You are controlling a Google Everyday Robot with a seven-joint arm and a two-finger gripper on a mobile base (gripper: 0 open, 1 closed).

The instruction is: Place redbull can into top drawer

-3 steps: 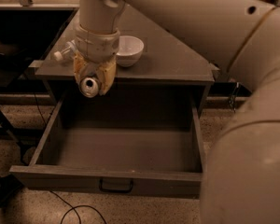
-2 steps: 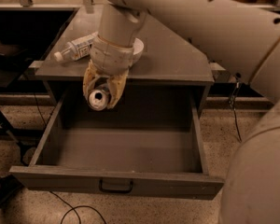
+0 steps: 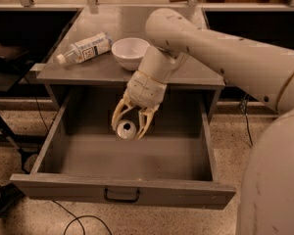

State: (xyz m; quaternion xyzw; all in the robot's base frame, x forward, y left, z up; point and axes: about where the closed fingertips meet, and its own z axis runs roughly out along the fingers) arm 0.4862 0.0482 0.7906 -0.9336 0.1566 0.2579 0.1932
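The gripper [image 3: 128,129] has dropped, clasping the redbull can [image 3: 126,130] over the open top drawer [image 3: 186,192] below the grey tabletop [image 3: 88,70].

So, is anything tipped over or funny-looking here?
Yes: the plastic bottle lies on its side on the tabletop, left of the bowl. The gripper holds the redbull can inside the open top drawer.

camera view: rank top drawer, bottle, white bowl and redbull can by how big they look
1. top drawer, by far.
2-3. bottle and white bowl: too close to rank.
4. redbull can, seen top-on, held by the hand over the drawer's floor.
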